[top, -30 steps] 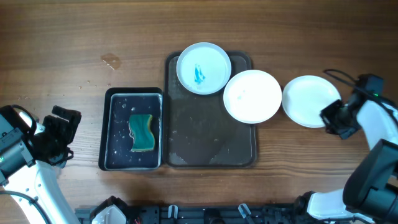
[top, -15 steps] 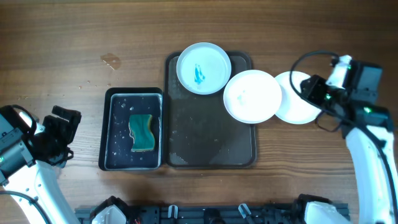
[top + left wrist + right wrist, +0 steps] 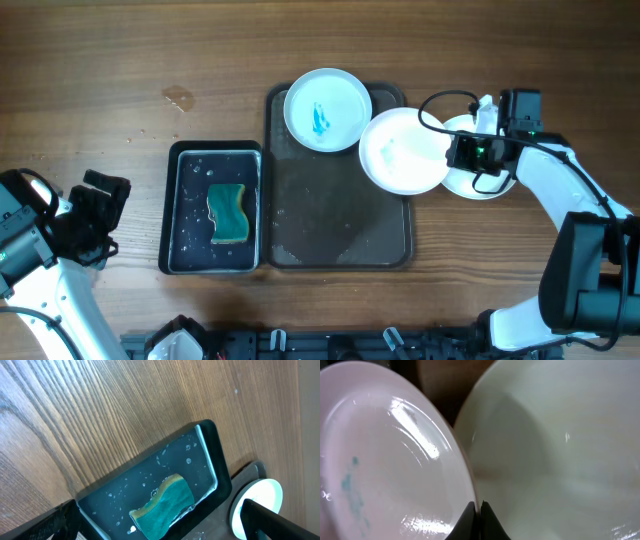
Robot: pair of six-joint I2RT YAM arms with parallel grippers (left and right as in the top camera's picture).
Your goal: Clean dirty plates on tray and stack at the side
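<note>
While the left gripper (image 3: 160,522) gapes empty, the right gripper (image 3: 479,512) nips the middle plate (image 3: 400,155) (side plate (image 3: 490,186) beneath).

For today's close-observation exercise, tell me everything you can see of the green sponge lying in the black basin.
The green sponge is a wavy-edged block, teal-green on top, with a paler yellowish layer showing along its side in the left wrist view. It looks soft and foamy. It lies flat near the middle of the glossy black rectangular basin, whose floor is speckled with droplets. Nothing else touches it.
</note>
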